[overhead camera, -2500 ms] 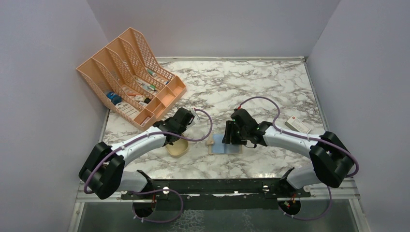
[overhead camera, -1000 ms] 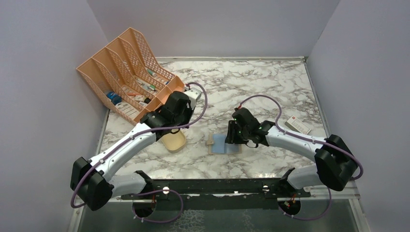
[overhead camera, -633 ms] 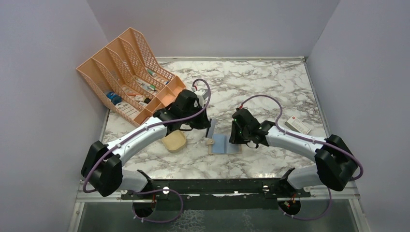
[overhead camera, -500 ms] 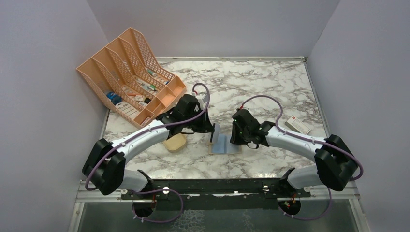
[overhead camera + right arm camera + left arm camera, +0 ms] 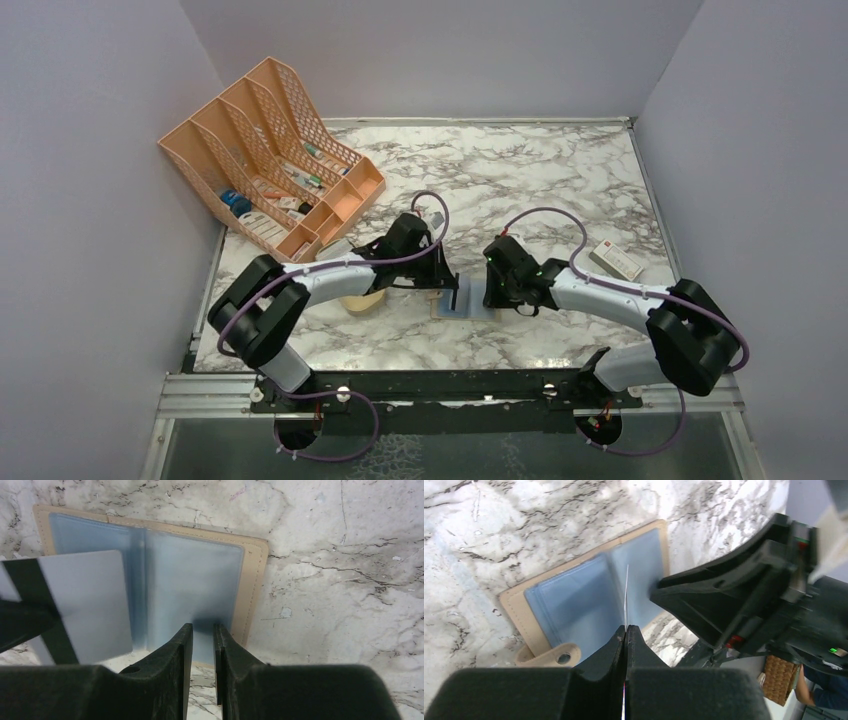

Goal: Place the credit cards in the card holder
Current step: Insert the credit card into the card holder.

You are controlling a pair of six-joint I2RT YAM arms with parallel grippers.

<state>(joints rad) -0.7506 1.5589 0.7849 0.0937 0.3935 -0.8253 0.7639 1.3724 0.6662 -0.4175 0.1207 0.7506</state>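
1. Orange file rack (image 5: 270, 160): far-left corner of desk (image 5: 560, 180). Small items in its bays, too small to ID.
2. Beige dish (image 5: 362, 300): left of desk centre, mostly hidden under L arm; contents not visible.
3. Left gripper (image 5: 625, 629): clamped tight on a credit card (image 5: 626, 592), held on edge over the holder's fold. Can't tell if the card edge is in a pocket.
4. Card holder (image 5: 574, 597): open flat, mid desk nr the near edge, blue-grey pockets up. Partly covered in top view.
5. Right gripper (image 5: 202, 627): jaws nearly together w/ thin gap, tips at the holder's right page. Pinching or just pressing, can't tell.
6. White box (image 5: 615, 258): nr right edge, well apart.
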